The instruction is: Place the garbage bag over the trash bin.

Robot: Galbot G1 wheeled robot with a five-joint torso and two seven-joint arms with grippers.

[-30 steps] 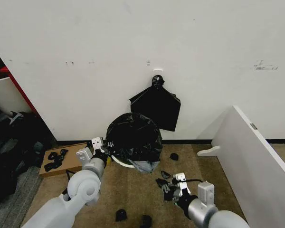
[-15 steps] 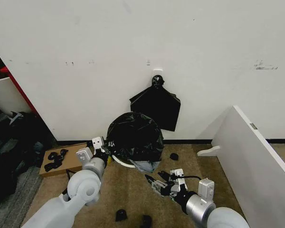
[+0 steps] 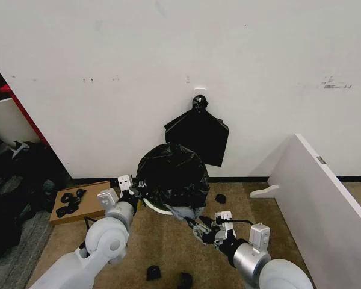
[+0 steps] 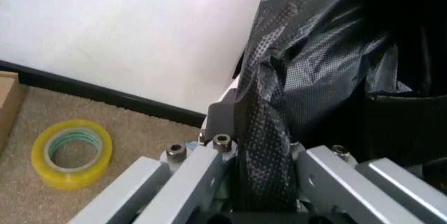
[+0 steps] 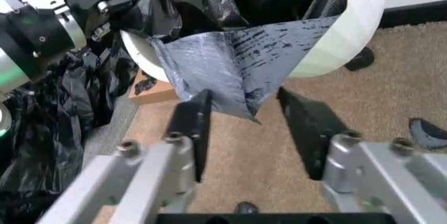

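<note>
The garbage bag (image 3: pixel 171 173) is glossy black and crinkled, draped over the trash bin, whose cream rim (image 3: pixel 155 208) shows low on its left. My left gripper (image 3: pixel 126 184) is at the bag's left edge. In the left wrist view that left gripper (image 4: pixel 269 182) is shut on a fold of the garbage bag (image 4: pixel 279 93). My right gripper (image 3: pixel 196 226) is at the bin's front, low down. In the right wrist view the right gripper (image 5: pixel 249 122) is open, with the tip of a grey bag flap (image 5: pixel 237 72) hanging between its fingers, beside the trash bin (image 5: pixel 349 30).
A flat black bundle (image 3: pixel 197 135) hangs on the wall above the bin. A cardboard box (image 3: pixel 78 201) and a yellow tape roll (image 4: pixel 70 153) lie left of it. A white board (image 3: pixel 325 205) leans at the right. Small black scraps (image 3: pixel 153 273) dot the carpet.
My right gripper has moved forward and left across the carpet, up to the bag's hanging flap. The left gripper has kept its hold at the bag's left edge.
</note>
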